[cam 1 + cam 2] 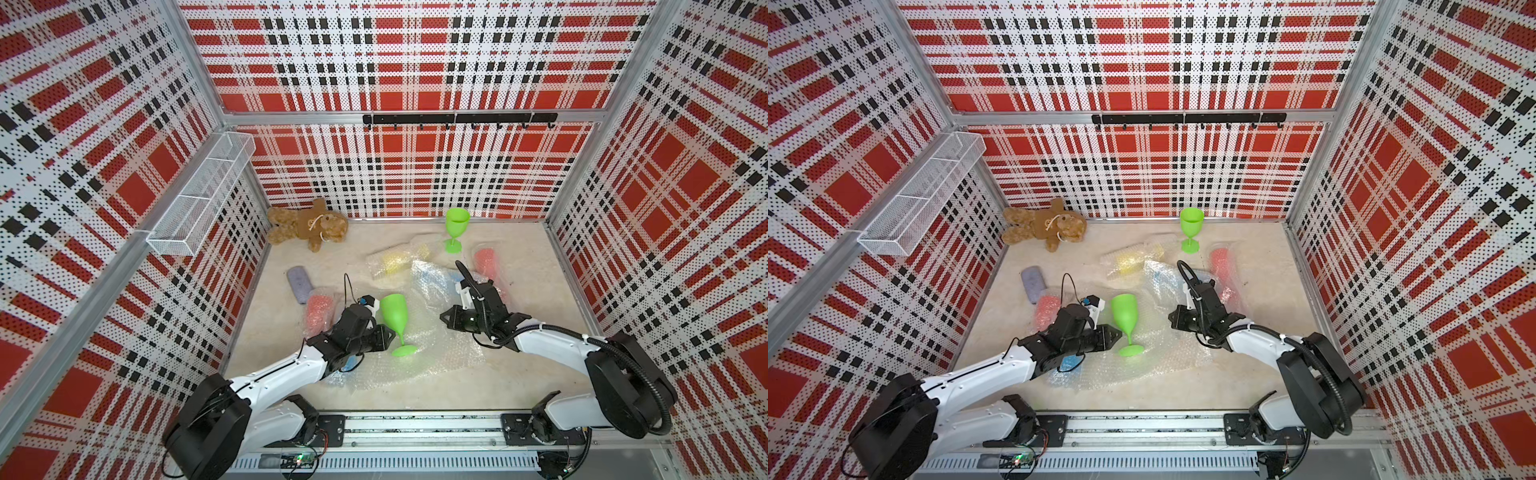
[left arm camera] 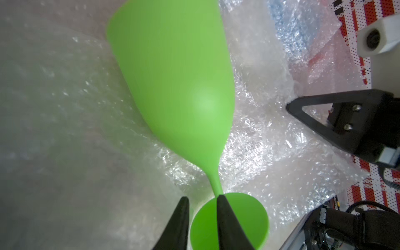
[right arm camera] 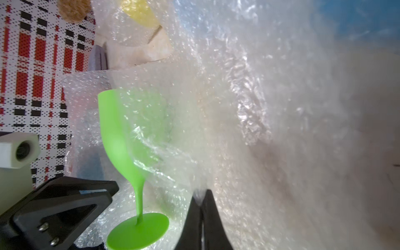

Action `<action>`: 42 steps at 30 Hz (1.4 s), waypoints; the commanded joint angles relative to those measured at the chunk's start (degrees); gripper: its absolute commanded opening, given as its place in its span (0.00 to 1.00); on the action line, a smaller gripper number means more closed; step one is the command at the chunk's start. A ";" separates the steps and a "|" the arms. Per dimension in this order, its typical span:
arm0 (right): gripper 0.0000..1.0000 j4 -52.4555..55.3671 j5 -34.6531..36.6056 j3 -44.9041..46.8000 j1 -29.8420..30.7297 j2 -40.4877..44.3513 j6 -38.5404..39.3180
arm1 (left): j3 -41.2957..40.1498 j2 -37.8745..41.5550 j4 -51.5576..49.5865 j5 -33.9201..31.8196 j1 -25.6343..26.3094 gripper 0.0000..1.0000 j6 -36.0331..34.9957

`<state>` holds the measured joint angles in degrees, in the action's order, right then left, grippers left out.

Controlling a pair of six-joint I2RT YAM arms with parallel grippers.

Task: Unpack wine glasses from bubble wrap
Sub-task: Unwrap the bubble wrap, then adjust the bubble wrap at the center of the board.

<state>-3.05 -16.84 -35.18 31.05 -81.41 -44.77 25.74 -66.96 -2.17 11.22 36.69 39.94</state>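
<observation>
Bubble wrap (image 3: 238, 108) pinched in right pincer (image 3: 202, 194), left pincer (image 2: 201, 198) narrow at green goblet (image 2: 177, 86) stem, open floor (image 1: 519, 374) beyond sheet edge

The near goblet (image 1: 395, 316) rests on the bubble wrap (image 1: 440, 353), the far goblet (image 1: 456, 232) behind it.

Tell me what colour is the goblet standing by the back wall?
The goblet is bright green, seen best in a top view.

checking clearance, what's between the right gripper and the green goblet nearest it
Only bubble wrap: the right wrist view shows the sheet pinched by the right gripper stretching to the green goblet.
</observation>
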 commanded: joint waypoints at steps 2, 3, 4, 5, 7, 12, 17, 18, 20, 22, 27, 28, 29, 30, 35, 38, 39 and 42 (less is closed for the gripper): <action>0.03 0.41 5.43 1.21 -1.17 -2.03 2.12 | 1.17 -4.88 -1.19 -5.91 -0.30 0.25 1.78; 0.07 0.40 6.52 1.69 -1.68 -2.61 2.12 | 1.78 -5.75 -1.63 -7.31 -0.17 0.25 1.86; 0.11 0.33 7.23 2.13 -2.01 -3.19 1.98 | 2.13 -6.43 -1.86 -8.29 -0.13 0.24 1.98; 0.15 0.31 7.88 2.29 -2.51 -3.89 1.84 | 2.30 -7.09 -1.87 -9.23 -0.08 0.23 1.98; 0.17 0.09 8.98 2.31 -2.98 -5.56 1.59 | 2.50 -7.91 -1.78 -10.53 0.05 0.22 1.98; 0.38 2.35 10.86 1.12 -3.24 -4.95 1.95 | 3.15 -8.46 -1.72 -11.34 0.37 0.21 1.48; 0.59 10.29 14.18 -2.34 -3.20 3.70 6.74 | 4.04 -5.74 -2.60 -11.27 0.34 0.25 0.38; 0.64 12.88 15.62 -3.39 -3.15 4.98 7.94 | 4.39 -5.20 -3.11 -11.17 0.28 0.27 0.18; 0.74 18.56 19.39 -6.35 -3.10 7.59 10.71 | 4.84 -3.74 -3.45 -10.69 0.00 0.32 0.13; 0.76 22.18 21.81 -8.74 -3.14 10.01 13.59 | 5.38 -2.31 -3.53 -10.00 -0.21 0.37 0.00; 0.74 33.24 19.23 -21.03 -1.45 8.39 22.47 | 10.55 2.34 -8.52 -8.91 -0.20 0.43 -4.37; 0.74 35.91 17.98 -24.31 -0.67 6.65 23.66 | 11.77 3.75 -9.87 -9.37 -0.60 0.43 -5.42; 0.74 38.26 17.02 -27.32 0.12 5.28 24.74 | 12.84 5.03 -10.75 -9.74 -1.17 0.43 -6.36; 0.74 40.53 15.89 -30.62 1.38 2.99 25.54 | 14.16 6.51 -12.10 -10.26 -2.02 0.43 -7.59; 0.73 46.44 10.68 -44.25 6.94 -8.65 27.34 | 17.04 13.58 -15.36 -16.99 -6.88 0.44 -14.43; 0.74 51.09 5.30 -52.72 8.15 -17.57 26.33 | 14.57 16.44 -12.68 -13.07 -10.37 0.47 -15.68; 0.76 51.51 4.57 -54.56 8.63 -19.84 26.45 | 14.10 16.50 -12.29 -11.49 -11.08 0.47 -15.48; 0.78 53.70 7.72 -57.42 9.85 -24.33 23.92 | 14.08 15.39 -12.24 -10.20 -11.29 0.46 -14.28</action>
<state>43.53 -8.84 -90.61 40.18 -103.72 -19.81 41.10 -50.57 -13.76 -1.45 25.71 27.03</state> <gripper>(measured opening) 0.776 0.464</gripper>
